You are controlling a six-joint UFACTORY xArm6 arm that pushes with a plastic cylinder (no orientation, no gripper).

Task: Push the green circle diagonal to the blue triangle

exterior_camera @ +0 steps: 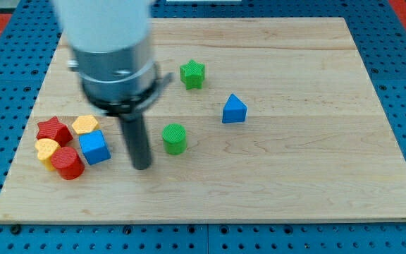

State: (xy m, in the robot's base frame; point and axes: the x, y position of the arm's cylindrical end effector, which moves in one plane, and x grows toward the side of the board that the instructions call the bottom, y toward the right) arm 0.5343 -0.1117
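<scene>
No pincer is fitted, so nothing can be opened or held; the arm ends in a straight dark rod, and my tip [142, 167] is seen resting on the pale wooden board [316, 169], just to the left of the small green ribbed circular block [175, 138] and slightly nearer the view's bottom; whether the two are touching cannot be told, though a narrow strip of board seems to lie between them. The green circle is placed near the middle of the board, well apart from the blue triangular block [235, 109], which is found further to the right and towards the far edge; the circle is therefore already set lower-left of the triangle, and the step in hand is judged to be a push that closes that gap.

For the step to be done well, the circle should be met squarely on its left near side, so that it is driven right and a little away; an off-centre contact is likely to make the round block roll off the rod; the push should be stopped short of the triangle.

The green star-shaped block [192, 74] lies far of the circle and should be left alone; the cluster at the left, made up of the blue cube [94, 147], the red cylinder [68, 163], the red star [53, 130] and two yellow blocks [84, 125] [46, 150], is well clear of the path.
</scene>
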